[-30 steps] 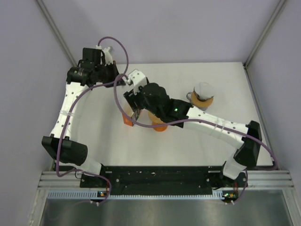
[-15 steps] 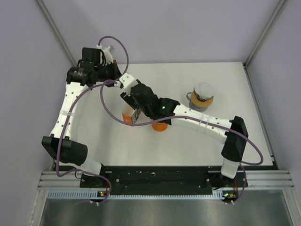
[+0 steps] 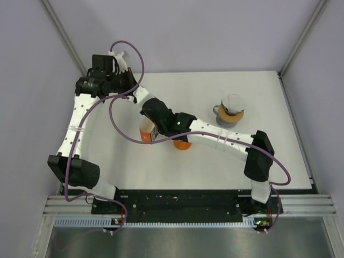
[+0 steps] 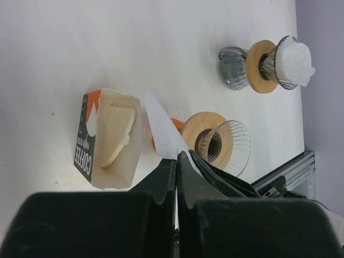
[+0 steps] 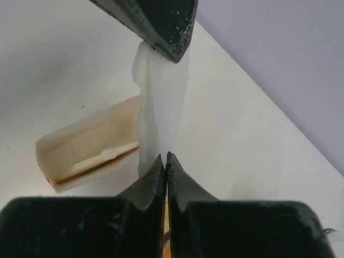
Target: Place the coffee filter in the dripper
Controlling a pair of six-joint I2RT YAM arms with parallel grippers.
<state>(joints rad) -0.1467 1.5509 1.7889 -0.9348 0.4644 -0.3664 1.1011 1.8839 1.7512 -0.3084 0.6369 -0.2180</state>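
Observation:
A white paper coffee filter [image 5: 161, 102] hangs stretched between my two grippers above the table. My left gripper [image 4: 176, 157] is shut on one edge of the coffee filter [image 4: 160, 126]. My right gripper [image 5: 165, 157] is shut on the opposite edge. In the top view the two grippers meet at the back left, left gripper [image 3: 129, 86] beside right gripper [image 3: 138, 95]. The empty glass dripper [image 4: 221, 146], with its wooden collar, stands on an orange base just beyond the filter. It is mostly hidden under my right arm in the top view [image 3: 182, 144].
An open coffee filter box [image 4: 110, 140] stands upright left of the dripper, also seen as the box [image 3: 146, 132] from above. A second dripper [image 3: 231, 110] with a filter in it stands on a grey mug at the right.
My right arm has swung left and down toward the left gripper, and its jaws have gone from open to shut on the filter. The left arm has stayed put.

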